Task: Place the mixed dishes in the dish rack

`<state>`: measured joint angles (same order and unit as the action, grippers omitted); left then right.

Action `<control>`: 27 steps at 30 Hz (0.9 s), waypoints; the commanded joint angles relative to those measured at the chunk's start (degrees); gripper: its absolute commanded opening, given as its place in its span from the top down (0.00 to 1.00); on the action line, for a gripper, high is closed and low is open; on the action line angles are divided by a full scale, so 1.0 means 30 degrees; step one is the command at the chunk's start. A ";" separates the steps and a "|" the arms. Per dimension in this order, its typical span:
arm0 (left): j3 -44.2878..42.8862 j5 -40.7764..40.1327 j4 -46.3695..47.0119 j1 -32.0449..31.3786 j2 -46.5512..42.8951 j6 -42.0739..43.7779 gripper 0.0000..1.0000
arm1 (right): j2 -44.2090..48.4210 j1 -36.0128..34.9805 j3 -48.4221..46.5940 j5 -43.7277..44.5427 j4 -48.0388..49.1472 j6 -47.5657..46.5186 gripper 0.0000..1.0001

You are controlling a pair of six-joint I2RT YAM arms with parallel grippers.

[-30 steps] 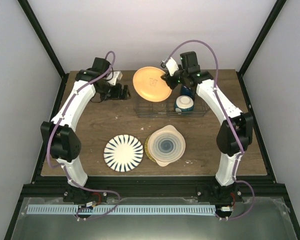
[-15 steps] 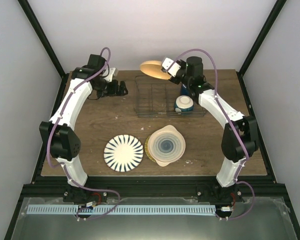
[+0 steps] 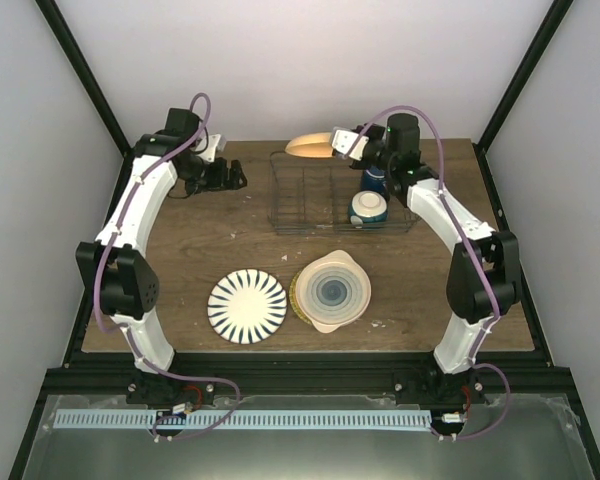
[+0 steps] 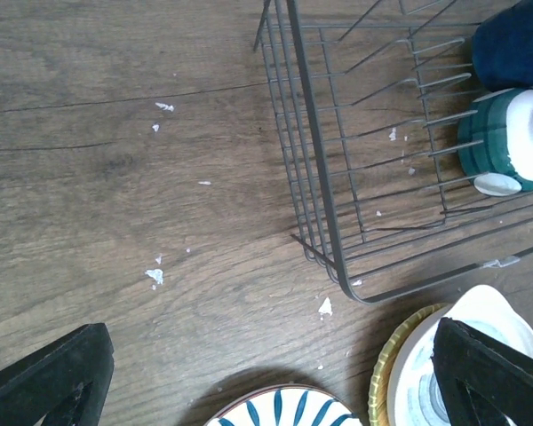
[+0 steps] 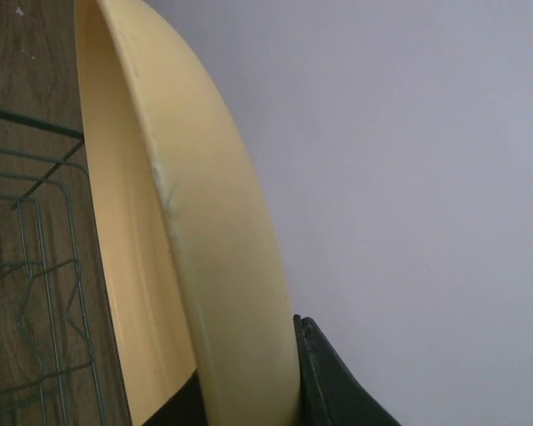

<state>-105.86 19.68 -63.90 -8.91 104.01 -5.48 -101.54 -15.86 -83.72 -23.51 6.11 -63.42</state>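
Note:
My right gripper (image 3: pixel 342 143) is shut on the rim of the orange-yellow plate (image 3: pixel 310 146), which hangs edge-on above the far left edge of the wire dish rack (image 3: pixel 310 210). The right wrist view shows the plate (image 5: pixel 204 266) pinched between the dark fingers (image 5: pixel 338 382). Inside the rack sit the white-and-blue bowl (image 3: pixel 369 208) and the dark blue mug (image 3: pixel 373 180). The cream ringed plate (image 3: pixel 330 290) lies on the table in front of the rack. My left gripper (image 3: pixel 235 177) hangs open and empty left of the rack.
A white plate with blue radial stripes (image 3: pixel 247 306) lies left of the cream plate, which rests on a yellow-rimmed dish (image 4: pixel 400 355). White crumbs (image 4: pixel 155 275) dot the wooden table. The back wall is close behind the held plate.
My right gripper has carried the orange-yellow plate up and back, turning it from face-on to edge-on over the rack's far edge. My left arm has drawn back and left.

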 commanded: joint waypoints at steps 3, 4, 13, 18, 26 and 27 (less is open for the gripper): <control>-0.0386 0.0346 -0.0233 0.0250 0.0568 0.0360 0.00 | -0.0625 0.0119 -0.1703 -0.1213 -0.1154 -0.1331 0.99; -0.0409 0.0367 -0.0248 0.0271 0.0574 0.0400 0.00 | -0.0701 0.0125 -0.1674 -0.1184 -0.1170 -0.1295 0.99; -0.0515 0.0402 -0.0343 0.0515 0.0877 0.0391 0.00 | -0.1372 -0.0025 -0.1218 -0.0766 -0.0939 -0.0864 0.99; -0.0706 0.0455 -0.0403 0.0559 0.1122 0.0404 0.00 | -0.1853 -0.0166 -0.0987 -0.0305 -0.0437 -0.0734 0.99; -0.0893 0.0529 -0.0466 0.0707 0.1445 0.0390 0.00 | -0.2588 -0.0337 -0.0862 -0.0052 0.0000 -0.0320 0.99; -0.0941 0.0522 -0.0475 0.0712 0.1493 0.0415 0.00 | -0.2705 -0.0409 -0.0858 0.0108 0.0053 -0.0307 0.99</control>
<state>-106.65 20.49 -64.95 -7.33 107.24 -4.86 -108.73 -16.25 -85.76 -23.92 2.98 -65.45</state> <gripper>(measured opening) 0.997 0.115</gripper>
